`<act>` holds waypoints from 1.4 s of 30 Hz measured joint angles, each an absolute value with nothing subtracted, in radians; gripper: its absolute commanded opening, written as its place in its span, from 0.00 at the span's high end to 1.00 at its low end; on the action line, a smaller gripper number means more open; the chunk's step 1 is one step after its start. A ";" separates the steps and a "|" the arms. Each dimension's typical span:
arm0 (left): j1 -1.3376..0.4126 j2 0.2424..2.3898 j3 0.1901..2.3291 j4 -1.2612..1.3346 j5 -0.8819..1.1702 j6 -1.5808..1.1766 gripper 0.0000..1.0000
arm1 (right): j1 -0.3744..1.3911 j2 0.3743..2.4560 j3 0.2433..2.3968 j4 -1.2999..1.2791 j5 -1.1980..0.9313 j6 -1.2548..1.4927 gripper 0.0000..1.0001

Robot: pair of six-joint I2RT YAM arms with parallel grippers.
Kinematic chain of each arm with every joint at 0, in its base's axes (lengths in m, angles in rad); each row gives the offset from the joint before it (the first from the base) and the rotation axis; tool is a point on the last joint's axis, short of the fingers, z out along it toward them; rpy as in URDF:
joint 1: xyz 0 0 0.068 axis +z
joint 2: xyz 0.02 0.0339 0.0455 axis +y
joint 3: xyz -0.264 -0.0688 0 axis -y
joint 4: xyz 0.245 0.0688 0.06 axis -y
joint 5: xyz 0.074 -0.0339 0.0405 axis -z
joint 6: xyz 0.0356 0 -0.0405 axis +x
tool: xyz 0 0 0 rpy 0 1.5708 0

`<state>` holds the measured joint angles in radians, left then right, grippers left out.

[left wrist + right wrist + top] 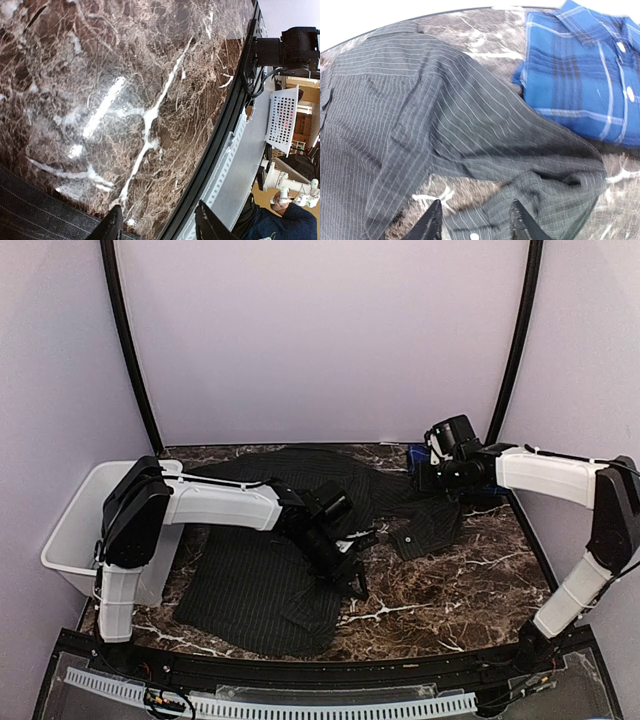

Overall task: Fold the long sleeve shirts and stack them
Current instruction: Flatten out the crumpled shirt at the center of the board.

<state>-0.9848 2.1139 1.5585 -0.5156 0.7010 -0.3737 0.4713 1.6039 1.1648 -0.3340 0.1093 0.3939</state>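
Observation:
The black pinstriped long sleeve shirt (270,570) lies spread from the back centre of the marble table to the front left. One sleeve with a buttoned cuff (428,528) reaches out to the right. My left gripper (348,565) hovers at the shirt's right edge. In the left wrist view it (160,227) is open with only marble between its fingers, and pinstriped cloth (35,212) shows at the lower left. My right gripper (475,225) is open just above the sleeve (555,200). The folded blue plaid shirt (585,75) lies at the back right.
A white plastic bin (72,530) stands at the table's left edge beside the left arm. Bare marble (440,590) shows at the front right. The table's black front rim (220,145) runs close to the left gripper.

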 measured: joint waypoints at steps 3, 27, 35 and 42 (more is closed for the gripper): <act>-0.985 2.115 1.586 -0.516 0.717 -0.382 0.47 | 0.471 1.538 1.074 -0.311 0.113 0.421 0.51; -0.899 1.870 1.382 -0.565 0.548 -0.378 0.54 | 0.543 1.412 0.797 -0.249 0.111 0.529 0.49; -0.899 1.870 1.341 -0.616 0.514 -0.343 0.53 | 0.577 1.423 0.777 -0.257 0.132 0.553 0.47; -0.889 1.843 1.282 -0.621 0.428 -0.352 0.48 | 0.608 1.461 0.778 -0.273 0.153 0.554 0.47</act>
<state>-0.8886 1.8431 1.2823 -0.6212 0.4278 -0.3523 0.6083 1.4609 0.7776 -0.2726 0.1532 0.5545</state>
